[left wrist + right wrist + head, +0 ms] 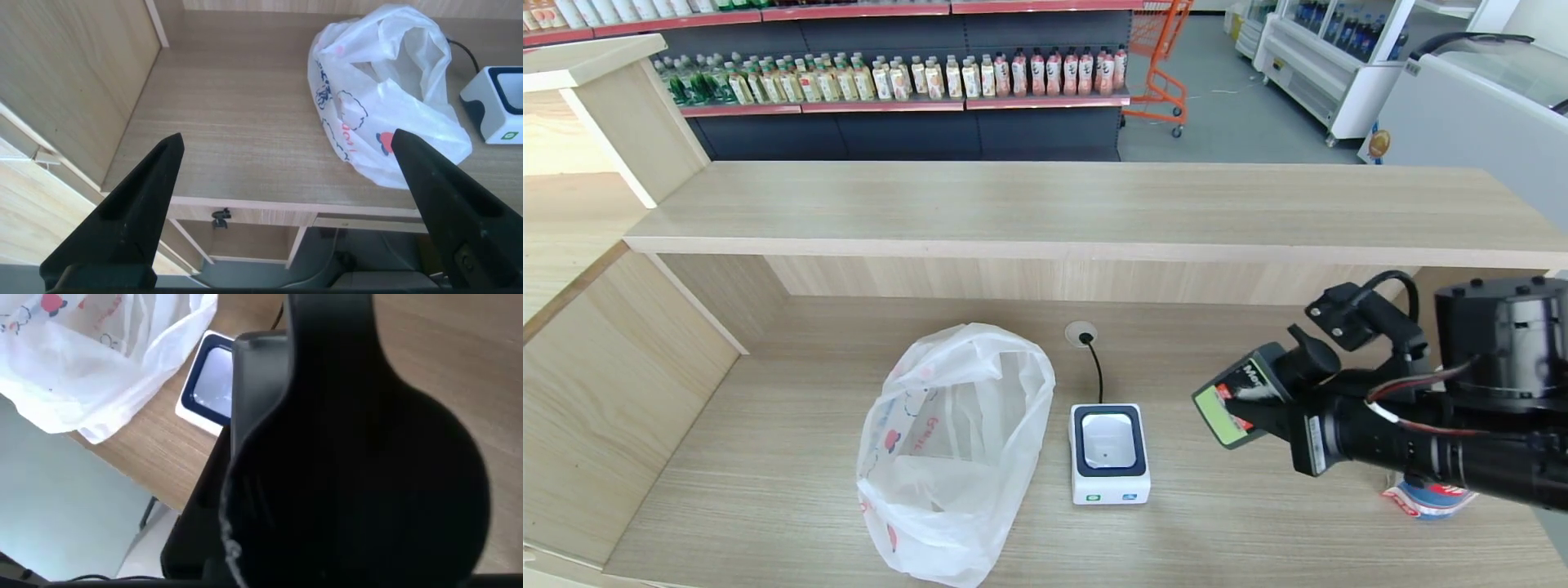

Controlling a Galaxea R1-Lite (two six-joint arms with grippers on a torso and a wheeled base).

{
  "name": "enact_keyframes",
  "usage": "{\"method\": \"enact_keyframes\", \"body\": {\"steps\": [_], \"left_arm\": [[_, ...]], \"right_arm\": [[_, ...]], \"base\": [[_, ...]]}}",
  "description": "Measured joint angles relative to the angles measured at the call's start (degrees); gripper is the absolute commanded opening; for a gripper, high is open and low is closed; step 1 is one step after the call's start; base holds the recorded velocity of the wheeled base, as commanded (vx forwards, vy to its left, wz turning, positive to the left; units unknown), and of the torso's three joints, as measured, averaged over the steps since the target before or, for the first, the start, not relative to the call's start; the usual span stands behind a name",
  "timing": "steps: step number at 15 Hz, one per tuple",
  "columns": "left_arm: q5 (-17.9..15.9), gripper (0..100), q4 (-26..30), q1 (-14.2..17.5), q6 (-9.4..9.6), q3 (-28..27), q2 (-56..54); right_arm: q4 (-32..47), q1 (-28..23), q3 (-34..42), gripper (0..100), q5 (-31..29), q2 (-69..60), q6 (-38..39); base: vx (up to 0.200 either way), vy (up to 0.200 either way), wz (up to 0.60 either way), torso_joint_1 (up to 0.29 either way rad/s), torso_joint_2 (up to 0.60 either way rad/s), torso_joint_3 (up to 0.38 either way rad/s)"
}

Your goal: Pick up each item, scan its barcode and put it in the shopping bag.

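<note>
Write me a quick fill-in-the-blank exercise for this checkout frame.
1. The right gripper is shut on a small packet, held in the air to the ____ of the scanner.
2. The shopping bag lies on the counter at the scanner's ____ side.
3. The left gripper is ____ and holds nothing.

Missing words: right; left; open.
</note>
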State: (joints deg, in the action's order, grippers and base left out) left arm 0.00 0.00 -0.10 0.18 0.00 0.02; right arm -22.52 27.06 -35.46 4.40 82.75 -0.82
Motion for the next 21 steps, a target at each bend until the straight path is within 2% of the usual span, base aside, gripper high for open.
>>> {"method": "enact_keyframes", "body": {"steps": [4,8,12,15,21], "left_arm": [[0.0,100,0.0,0.0,0.17,0.0,0.0],[0.0,100,0.0,0.0,0.37,0.0,0.0],[0.0,100,0.0,0.1,0.39,0.0,0.0],[0.0,100,0.0,0.0,0.17,0.0,0.0],[0.0,100,0.0,0.1,0.09,0.0,0.0]], "right_arm": [[0.4,-1.4,5.2,0,0.1,-7.5,1.6],[0.4,-0.5,4.9,0,0.5,-10.5,13.5],[2.4,0.0,4.1,0,0.5,-11.4,19.5],[4.3,0.4,3.7,0,0.9,-11.4,25.3],[6.2,1.2,2.1,0,3.6,-4.9,26.4]], "base": [[0.0,0.0,0.0,0.0,0.0,0.0],[0.0,0.2,0.0,0.002,0.0,0.002],[0.0,0.2,0.0,0.006,0.0,0.0],[0.0,0.0,0.0,0.0,0.0,0.0],[0.0,0.0,0.0,0.0,0.0,0.0]]}}
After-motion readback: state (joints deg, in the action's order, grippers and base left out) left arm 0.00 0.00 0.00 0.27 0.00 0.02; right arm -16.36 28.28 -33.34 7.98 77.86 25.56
